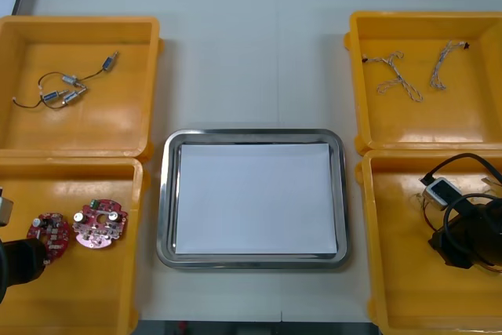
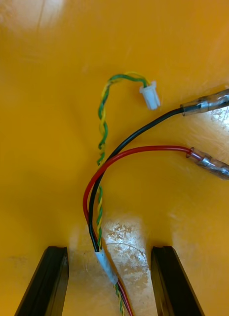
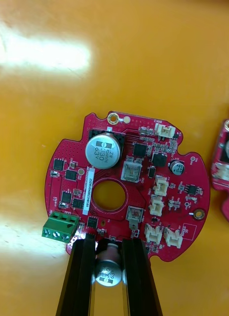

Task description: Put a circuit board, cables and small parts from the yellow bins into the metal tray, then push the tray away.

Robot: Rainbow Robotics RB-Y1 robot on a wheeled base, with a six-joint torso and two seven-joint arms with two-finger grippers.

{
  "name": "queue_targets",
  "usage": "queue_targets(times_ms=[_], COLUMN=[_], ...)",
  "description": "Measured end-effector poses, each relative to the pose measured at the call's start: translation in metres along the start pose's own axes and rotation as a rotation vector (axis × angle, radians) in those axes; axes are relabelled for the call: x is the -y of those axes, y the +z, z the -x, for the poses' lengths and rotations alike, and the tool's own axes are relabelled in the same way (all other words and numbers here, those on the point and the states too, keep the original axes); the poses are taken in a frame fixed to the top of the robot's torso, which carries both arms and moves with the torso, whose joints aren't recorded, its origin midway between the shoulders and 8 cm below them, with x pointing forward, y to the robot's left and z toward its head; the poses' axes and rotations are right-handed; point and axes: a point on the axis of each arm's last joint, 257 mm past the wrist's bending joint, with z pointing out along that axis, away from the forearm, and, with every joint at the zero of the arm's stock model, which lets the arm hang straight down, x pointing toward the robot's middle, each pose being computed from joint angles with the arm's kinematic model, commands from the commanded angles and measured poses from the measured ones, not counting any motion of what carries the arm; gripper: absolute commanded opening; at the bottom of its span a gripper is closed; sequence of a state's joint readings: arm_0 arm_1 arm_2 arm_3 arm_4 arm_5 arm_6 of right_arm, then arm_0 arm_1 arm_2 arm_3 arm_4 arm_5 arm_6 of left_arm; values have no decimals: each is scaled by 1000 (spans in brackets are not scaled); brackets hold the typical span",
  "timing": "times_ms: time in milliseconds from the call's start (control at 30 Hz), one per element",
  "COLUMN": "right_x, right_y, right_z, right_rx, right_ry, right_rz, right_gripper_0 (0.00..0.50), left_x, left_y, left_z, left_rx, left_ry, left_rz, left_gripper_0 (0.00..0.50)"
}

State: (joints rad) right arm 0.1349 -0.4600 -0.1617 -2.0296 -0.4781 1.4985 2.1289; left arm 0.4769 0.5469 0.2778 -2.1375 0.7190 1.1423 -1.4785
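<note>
**Pick-Up Hazards: Board Grip and Cable Straddle**

1. Left end effector (image 3: 109, 247): the fingers are pressed in on a silver cylindrical component (image 3: 107, 271) at the rim of the circuit board (image 3: 70, 153). The board lies flat on the floor of the near left bin (image 1: 140, 194). Risk: the hold is on a round part, not on the board itself. On lifting, the board may swing about the fingers, slip free, or strain the component's joints.

2. A second circuit board (image 3: 224, 168) lies just beside the gripped one and apart from it, off to one side of the fingers. A sideways move may knock it.

3. Right end effector (image 2: 108, 251): the fingers are spread, standing either side of the cable bundle (image 2: 103, 261) on the floor of the near right bin (image 1: 367, 217). Nothing is pinched. The red lead (image 2: 144, 147), black lead (image 2: 144, 129) and green-yellow twisted pair (image 2: 101, 123) fan out ahead of the fingertips. Risk: closing may catch only some strands, and loose ends may trail and hook the bin wall.

4. Obstructions: a bin wall stands between each end effector and the metal tray (image 1: 166, 194). The tray sits on the bench (image 1: 251, 52) between them, its white lining bare. Lift clear of the wall before traversing. Both arms would travel inward to the same tray, so sequence them.
</note>
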Motion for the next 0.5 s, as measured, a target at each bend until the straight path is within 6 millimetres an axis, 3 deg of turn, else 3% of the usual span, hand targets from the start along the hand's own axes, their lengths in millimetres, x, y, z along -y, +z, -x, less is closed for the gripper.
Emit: queue_targets(times_ms=[100, 167, 233, 500], right_x=[0, 0, 0, 0], right_y=[0, 0, 0, 0], right_z=[0, 0, 0, 0], right_rx=[0, 0, 0, 0], right_ry=[0, 0, -1, -1], right_rz=[0, 0, 1, 1], right_gripper_0=[354, 153, 16, 0], left_x=[6, 9, 11, 10], left_y=[0, -1, -1, -3], left_z=[-5, -8, -11, -17], left_rx=[-2, -3, -5, -10], left_ry=[-3, -3, -3, -4], left_rz=[-8, -9, -11, -7], left_gripper_0=[0, 0, 0, 0])
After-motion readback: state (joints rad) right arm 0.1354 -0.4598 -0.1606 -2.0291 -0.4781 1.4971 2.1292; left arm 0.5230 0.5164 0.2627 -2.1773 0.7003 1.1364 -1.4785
